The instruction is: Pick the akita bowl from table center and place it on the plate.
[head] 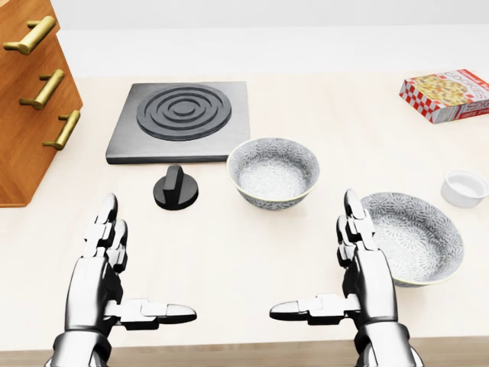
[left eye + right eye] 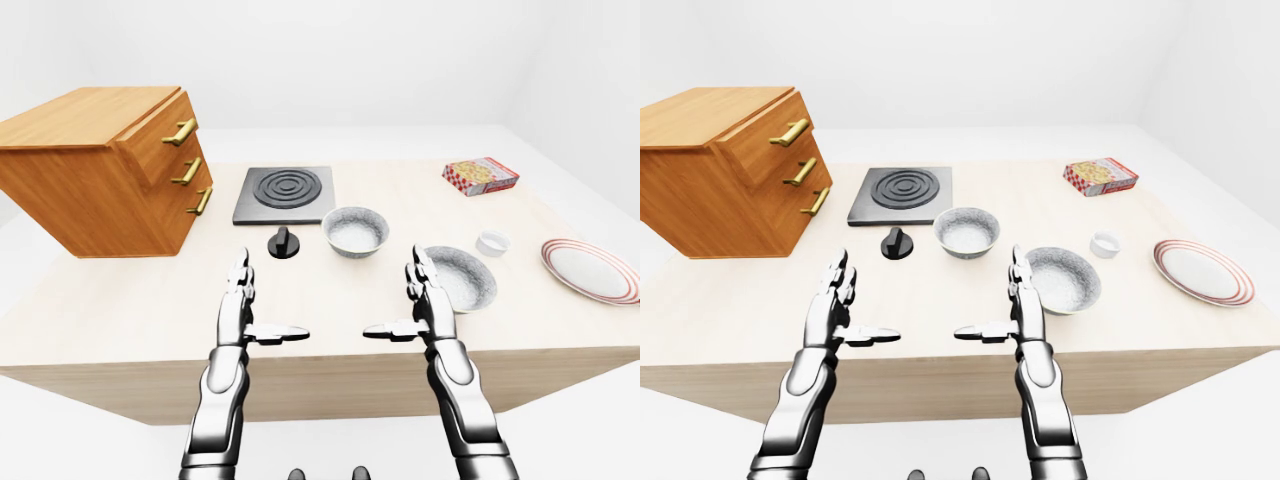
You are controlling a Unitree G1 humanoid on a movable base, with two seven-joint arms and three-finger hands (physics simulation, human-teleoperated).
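Note:
Two grey patterned bowls stand on the light wooden table (image 1: 229,252). One bowl (image 1: 273,172) is near the table's middle, just below the black stove plate. The other bowl (image 1: 412,237) lies to its lower right, right beside my right hand. A white plate with a red rim (image 2: 592,270) rests near the table's right edge. My left hand (image 1: 145,264) and right hand (image 1: 315,260) hover low over the near part of the table, palms facing each other, fingers straight and thumbs pointing inward. Both are open and hold nothing.
A black stove plate (image 1: 179,118) with a loose black knob (image 1: 176,188) below it sits at centre left. A wooden drawer cabinet (image 2: 100,165) fills the left. A small white cup (image 1: 464,187) and a red checked box (image 1: 447,93) lie at the right.

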